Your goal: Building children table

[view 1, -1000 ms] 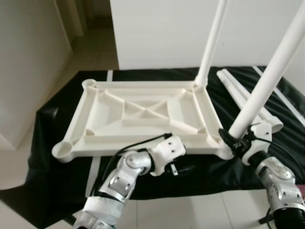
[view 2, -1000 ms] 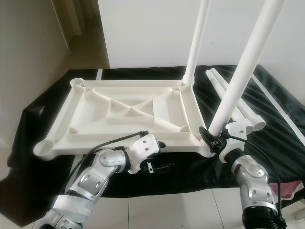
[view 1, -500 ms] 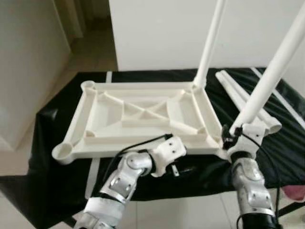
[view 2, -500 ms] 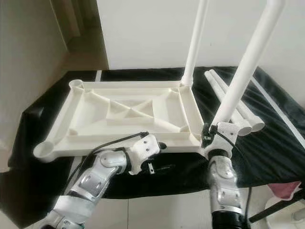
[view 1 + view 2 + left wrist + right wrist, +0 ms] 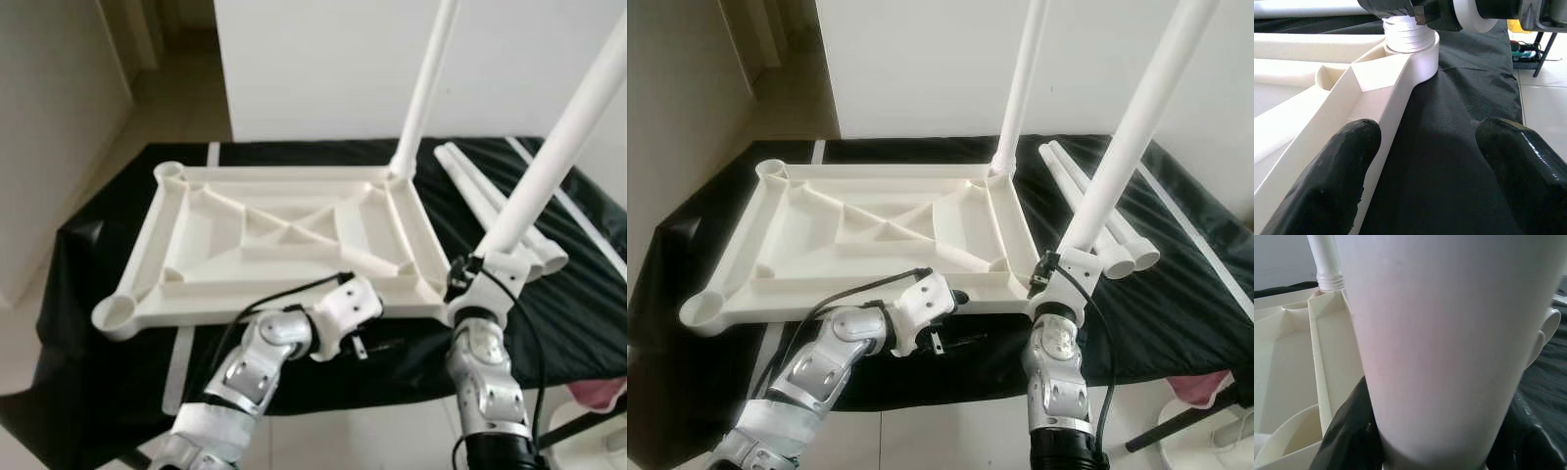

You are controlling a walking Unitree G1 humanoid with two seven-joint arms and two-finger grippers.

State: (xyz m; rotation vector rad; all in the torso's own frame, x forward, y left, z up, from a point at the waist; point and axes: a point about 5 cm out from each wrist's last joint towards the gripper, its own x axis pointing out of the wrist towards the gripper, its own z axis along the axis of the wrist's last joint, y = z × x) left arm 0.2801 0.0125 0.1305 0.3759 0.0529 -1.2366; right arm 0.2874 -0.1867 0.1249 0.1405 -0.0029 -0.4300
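Observation:
The cream table top (image 5: 147, 257) lies upside down on a black cloth. One white leg (image 5: 423, 88) stands in its far right corner. A second leg (image 5: 558, 147) rises tilted from the near right corner socket (image 5: 1410, 54). My right gripper (image 5: 1058, 279) is shut on this leg's base, and black fingers (image 5: 1347, 431) hug the leg (image 5: 1449, 342) on both sides. My left gripper (image 5: 1425, 161) is open and low over the cloth at the top's front edge, one fingertip (image 5: 1337, 181) against the rim, pointing at that socket.
Two loose white legs (image 5: 490, 201) lie on the cloth right of the table top, with a thin white strip (image 5: 578, 211) beyond them. A white wall stands behind. A pink object (image 5: 602, 397) lies on the tiled floor at the near right.
My right forearm has swung left, from out at the right of the near leg to straight below it, still holding the leg's base. The left arm has stayed put. The camera shifted slightly.

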